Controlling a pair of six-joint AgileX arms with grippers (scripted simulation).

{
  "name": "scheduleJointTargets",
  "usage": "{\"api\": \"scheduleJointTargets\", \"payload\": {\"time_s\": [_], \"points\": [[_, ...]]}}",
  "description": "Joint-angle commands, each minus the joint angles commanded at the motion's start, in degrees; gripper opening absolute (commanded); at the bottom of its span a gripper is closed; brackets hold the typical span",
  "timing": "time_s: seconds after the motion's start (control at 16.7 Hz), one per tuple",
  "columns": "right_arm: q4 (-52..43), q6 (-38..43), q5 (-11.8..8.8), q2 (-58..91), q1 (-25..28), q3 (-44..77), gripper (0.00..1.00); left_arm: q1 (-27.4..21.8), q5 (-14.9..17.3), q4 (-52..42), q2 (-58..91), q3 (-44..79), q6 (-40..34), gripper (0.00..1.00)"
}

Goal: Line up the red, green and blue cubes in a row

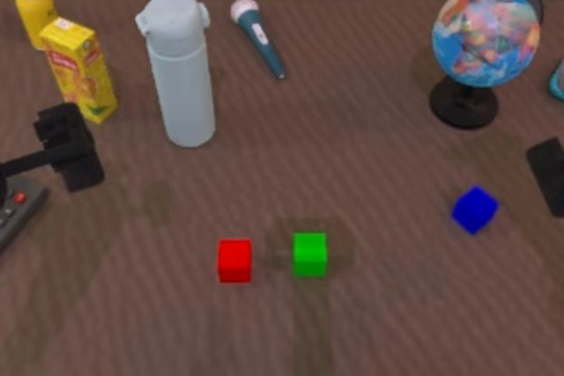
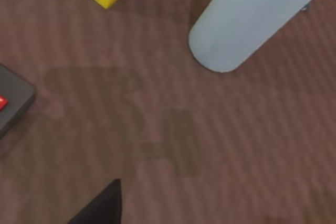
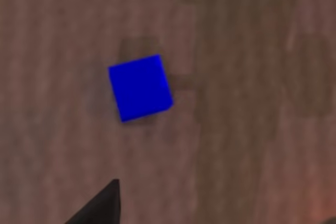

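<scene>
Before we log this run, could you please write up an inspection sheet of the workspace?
Surface: brown table, bare in front.
Job's things: red cube and green cube side by side, apart; blue cube alone at right, turned askew.
Clutter: pale bottle, juice carton, yellow bottle, microphone, globe, remote.
Grippers: left gripper at left edge; right gripper at right edge, near blue cube.
Cables: nothing seen.
Surroundings: nothing seen.

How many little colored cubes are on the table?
3. The red cube and the green cube sit side by side near the front middle, slightly apart. The blue cube sits alone farther right, turned at an angle. None seems hidden.
</scene>
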Motion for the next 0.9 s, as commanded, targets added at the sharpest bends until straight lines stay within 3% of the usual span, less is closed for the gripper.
{"api": "scheduleJointTargets", "payload": {"time_s": [0.48, 0.9], "points": [[-17.83, -6.51, 0.05, 34.73, 4.89, 25.68, 1.0, 12.7, 0.96, 21.21, -37.59, -30.98, 19.5, 1.0], [-22.42, -8.37, -0.11, 44.55, 6.29, 33.9, 1.0, 15.84, 1.51, 28.69, -48.97, -38.53, 26.81, 1.0]]}}
